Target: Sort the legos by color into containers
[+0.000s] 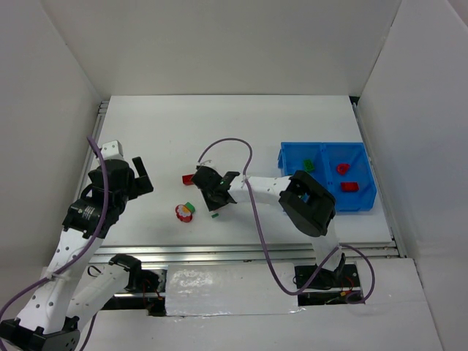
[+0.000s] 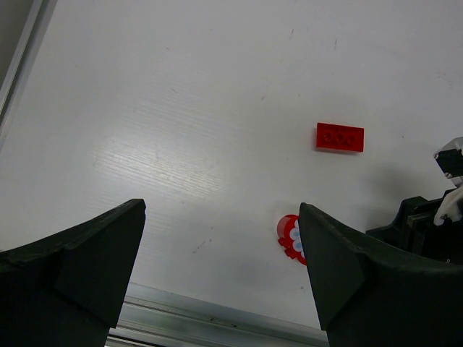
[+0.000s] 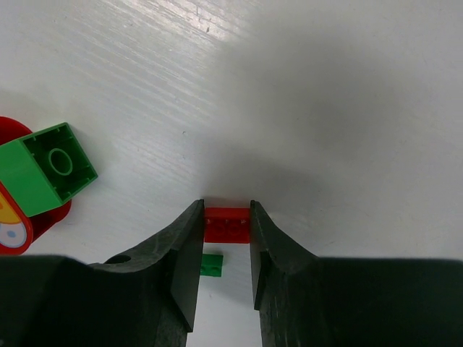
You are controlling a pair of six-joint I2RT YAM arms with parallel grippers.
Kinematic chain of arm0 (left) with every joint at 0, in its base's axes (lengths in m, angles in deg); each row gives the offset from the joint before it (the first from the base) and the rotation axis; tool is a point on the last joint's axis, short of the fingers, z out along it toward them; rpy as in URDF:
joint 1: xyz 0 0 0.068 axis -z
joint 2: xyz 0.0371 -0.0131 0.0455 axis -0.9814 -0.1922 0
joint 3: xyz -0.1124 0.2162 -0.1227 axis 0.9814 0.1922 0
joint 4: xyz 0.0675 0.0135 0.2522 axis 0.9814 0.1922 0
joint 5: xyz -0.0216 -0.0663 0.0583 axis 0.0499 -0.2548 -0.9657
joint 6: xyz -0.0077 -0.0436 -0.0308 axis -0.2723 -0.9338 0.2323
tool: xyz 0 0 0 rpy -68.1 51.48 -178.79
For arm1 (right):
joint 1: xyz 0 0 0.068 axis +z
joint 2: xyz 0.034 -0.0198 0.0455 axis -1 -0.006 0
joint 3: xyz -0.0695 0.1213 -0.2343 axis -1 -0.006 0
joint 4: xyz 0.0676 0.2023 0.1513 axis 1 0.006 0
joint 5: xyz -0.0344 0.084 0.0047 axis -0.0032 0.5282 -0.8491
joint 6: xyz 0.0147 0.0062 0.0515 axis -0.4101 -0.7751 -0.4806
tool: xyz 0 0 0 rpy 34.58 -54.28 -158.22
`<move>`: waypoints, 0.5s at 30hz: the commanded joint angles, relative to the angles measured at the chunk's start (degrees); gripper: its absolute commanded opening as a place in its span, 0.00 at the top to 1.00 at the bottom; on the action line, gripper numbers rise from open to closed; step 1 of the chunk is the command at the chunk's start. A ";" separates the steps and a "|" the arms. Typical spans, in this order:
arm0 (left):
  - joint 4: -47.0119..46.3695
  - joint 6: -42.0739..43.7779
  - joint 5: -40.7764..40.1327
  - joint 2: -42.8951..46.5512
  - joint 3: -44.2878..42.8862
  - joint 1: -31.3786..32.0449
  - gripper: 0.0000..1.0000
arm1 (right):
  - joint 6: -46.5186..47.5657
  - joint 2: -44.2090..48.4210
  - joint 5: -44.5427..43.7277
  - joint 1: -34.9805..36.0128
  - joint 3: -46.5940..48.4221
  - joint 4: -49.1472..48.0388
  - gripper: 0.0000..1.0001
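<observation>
**Right jaws pinched on a red brick, with the bin off to the right**

The right gripper (image 3: 226, 208) is pressed onto a small red brick (image 3: 226, 225), whose long side seems to run from finger to finger. A tiny green brick (image 3: 211, 265) lies just beside it. In the top view the blue bin (image 1: 292, 155) sits well to the gripper's right. Its farther compartment holds red pieces (image 1: 349, 186), so it looks the likely target. The left gripper (image 2: 221, 217) hangs spread wide on the opposite side, well away from the bin.

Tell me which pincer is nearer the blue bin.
Right. The right pincer, clamping a red brick, is left of the blue bin, apart from it; the left pincer is much farther left.
</observation>
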State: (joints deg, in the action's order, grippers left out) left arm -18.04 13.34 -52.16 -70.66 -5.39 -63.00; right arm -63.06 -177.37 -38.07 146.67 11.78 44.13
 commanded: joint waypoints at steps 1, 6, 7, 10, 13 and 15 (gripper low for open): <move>-1.74 1.13 0.31 0.51 -0.41 -0.28 0.00 | -0.59 0.83 -2.34 0.20 0.65 0.69 0.72; -1.83 1.21 0.31 0.42 -0.41 -0.28 0.00 | -1.12 8.09 -5.77 -1.99 0.65 2.01 0.73; -1.74 1.21 0.31 0.42 -0.41 -0.28 0.01 | -1.47 10.04 -6.30 -4.00 0.30 2.45 0.73; -1.83 1.21 0.32 0.42 -0.32 -0.28 0.00 | -1.99 19.41 -6.57 -12.05 -3.74 3.07 0.72; -1.91 1.30 0.67 0.68 -0.32 -0.28 0.01 | -2.35 29.81 -3.51 -21.56 -9.62 2.28 0.70; -2.09 1.48 0.84 0.77 -0.23 -0.28 0.00 | -2.70 36.47 -0.78 -32.63 -13.14 1.32 0.69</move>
State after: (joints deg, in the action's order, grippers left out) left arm -18.06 13.38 -52.05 -70.57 -5.39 -63.02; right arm -64.42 -150.35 -39.60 124.20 1.99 45.31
